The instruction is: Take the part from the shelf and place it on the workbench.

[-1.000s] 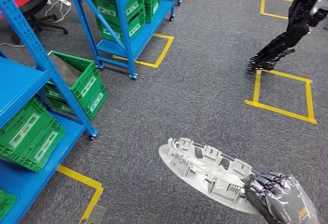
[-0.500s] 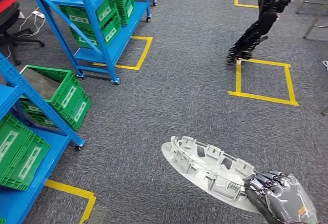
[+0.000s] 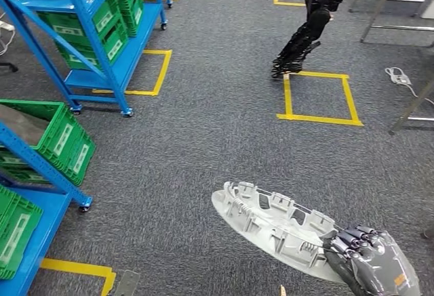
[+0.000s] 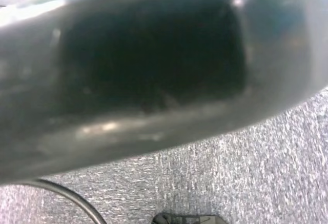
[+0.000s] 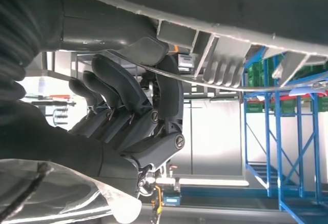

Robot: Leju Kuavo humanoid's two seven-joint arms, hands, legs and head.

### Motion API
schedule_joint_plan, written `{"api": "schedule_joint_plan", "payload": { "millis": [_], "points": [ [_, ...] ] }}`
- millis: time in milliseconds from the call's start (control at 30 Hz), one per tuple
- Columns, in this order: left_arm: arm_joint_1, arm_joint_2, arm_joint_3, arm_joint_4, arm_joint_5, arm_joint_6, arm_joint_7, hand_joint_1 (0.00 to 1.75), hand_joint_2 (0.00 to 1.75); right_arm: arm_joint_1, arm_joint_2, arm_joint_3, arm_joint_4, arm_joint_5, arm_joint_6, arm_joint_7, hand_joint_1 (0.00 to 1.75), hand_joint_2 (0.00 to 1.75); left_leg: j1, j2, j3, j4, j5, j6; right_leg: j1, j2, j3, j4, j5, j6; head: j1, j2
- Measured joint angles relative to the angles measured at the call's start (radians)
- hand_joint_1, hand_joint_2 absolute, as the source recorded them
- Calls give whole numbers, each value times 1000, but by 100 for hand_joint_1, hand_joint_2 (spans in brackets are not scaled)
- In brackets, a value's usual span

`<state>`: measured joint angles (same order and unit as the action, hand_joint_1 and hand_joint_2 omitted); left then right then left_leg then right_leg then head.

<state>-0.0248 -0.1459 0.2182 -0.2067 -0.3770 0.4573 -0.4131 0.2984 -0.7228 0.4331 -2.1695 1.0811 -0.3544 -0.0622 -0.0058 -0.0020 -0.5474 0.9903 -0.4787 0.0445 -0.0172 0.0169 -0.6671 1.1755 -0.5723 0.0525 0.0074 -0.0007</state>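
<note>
I've turned right, shelves (image 3: 97, 32) sliding left. My right hand (image 3: 371, 265) still grips the part (image 3: 271, 225) (left hand: can't tell). Workbench next, I judge.

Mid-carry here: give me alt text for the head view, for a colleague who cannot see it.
The robot's right hand holds a long, pale grey ribbed plastic part by one end above grey carpet. Blue metal shelves with green plastic crates stand to the left; yellow tape squares mark the floor ahead, by another robot's dark legs.
</note>
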Motion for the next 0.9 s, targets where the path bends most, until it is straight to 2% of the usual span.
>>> {"api": "schedule_joint_plan", "payload": {
  "millis": [33,67,100,133,200,233,267,333,367,400,467,533,567,600,633,667,700,733,800,867,900],
  "points": [
    [1,0,0,0,0,0,0,0,0,0,0,0,0,0,0,0,175,175,-1,11,-1,0,0,1,-1,-7,-32,67,-25,4,0,0],
    [2,-1,0,0,0,0,0,0,0,1,0,1,0,0,0,0,175,175,-2,21,-1,0,-1,1,-3,-9,-52,108,-34,7,0,0],
    [2,-1,0,0,0,0,0,0,0,1,0,2,0,0,0,0,175,175,-3,31,0,1,-2,0,-4,-12,-51,108,-23,9,0,0],
    [1,-1,0,0,0,0,0,0,0,2,0,3,0,0,0,0,175,175,-3,40,1,1,-3,-1,-4,-17,-29,67,5,10,0,0],
    [0,-2,0,0,0,0,0,0,0,1,0,4,0,0,0,0,175,175,-5,56,5,2,-7,-7,-2,-47,52,-82,66,10,0,0],
    [0,-2,0,0,0,0,0,0,0,0,0,4,0,0,0,0,175,175,-7,62,6,4,-10,-12,0,-58,85,-139,83,5,-1,0],
    [0,-2,0,0,0,0,0,0,0,0,1,4,0,0,0,0,175,175,-10,69,7,6,-11,-16,2,-66,104,-172,89,0,-2,0],
    [0,-2,0,0,0,0,0,0,0,1,1,4,0,0,0,0,175,175,-11,81,9,9,-13,-23,5,-54,107,-180,89,-15,-4,0],
    [-1,-2,0,0,0,0,0,0,0,1,1,5,0,0,0,0,175,175,-9,81,9,12,-17,-28,5,-46,107,-180,91,-20,-4,0],
    [-2,-2,0,0,0,0,0,0,0,1,1,5,0,0,0,0,175,175,-6,70,5,25,-28,-34,5,-39,107,-182,93,-27,-4,0],
    [-2,-2,0,0,0,0,0,0,0,0,1,5,0,0,0,0,175,175,-2,33,-29,110,-83,-45,3,-25,107,-184,96,-39,-6,0],
    [1,-2,0,0,0,0,0,0,0,-1,2,5,0,0,0,1,175,175,0,13,-92,251,-148,-47,4,-8,105,-183,97,-45,-7,0],
    [2,-2,0,1,0,0,0,0,0,0,2,6,0,0,0,1,175,175,0,11,-114,300,-161,-46,5,2,104,-183,98,-46,-7,0],
    [3,-2,0,1,0,0,0,0,0,0,2,6,0,0,0,1,175,175,0,11,-121,313,-154,-45,6,13,104,-183,98,-46,-7,0],
    [3,-2,0,1,0,0,0,0,0,0,2,6,0,1,0,1,175,175,0,8,-108,284,-127,-42,6,24,104,-182,98,-46,-7,0],
    [3,-2,0,1,0,0,0,0,0,0,2,6,0,1,0,1,175,175,0,0,-80,223,-88,-38,6,35,105,-181,99,-45,-7,0],
    [3,-2,0,1,0,0,0,0,0,0,2,6,0,1,0,2,175,175,1,-20,-48,151,-52,-34,6,45,106,-181,99,-44,-7,0],
    [3,-1,0,1,0,0,0,0,0,-1,2,6,0,1,0,2,175,175,2,-39,-19,86,-28,-30,6,56,104,-178,99,-41,-7,0],
    [2,0,0,1,0,0,0,0,0,-1,3,7,0,2,0,3,175,175,3,-64,4,27,-16,-25,5,74,94,-176,103,-31,-6,0],
    [1,0,0,1,0,0,1,0,0,1,4,7,0,3,0,4,175,175,3,-49,4,17,-15,-18,1,89,82,-177,108,-17,-7,0],
    [1,0,0,1,-1,0,1,0,0,3,4,7,0,4,0,5,175,175,4,-39,5,11,-11,-12,0,79,75,-171,104,-13,-6,0]
  ]
}}
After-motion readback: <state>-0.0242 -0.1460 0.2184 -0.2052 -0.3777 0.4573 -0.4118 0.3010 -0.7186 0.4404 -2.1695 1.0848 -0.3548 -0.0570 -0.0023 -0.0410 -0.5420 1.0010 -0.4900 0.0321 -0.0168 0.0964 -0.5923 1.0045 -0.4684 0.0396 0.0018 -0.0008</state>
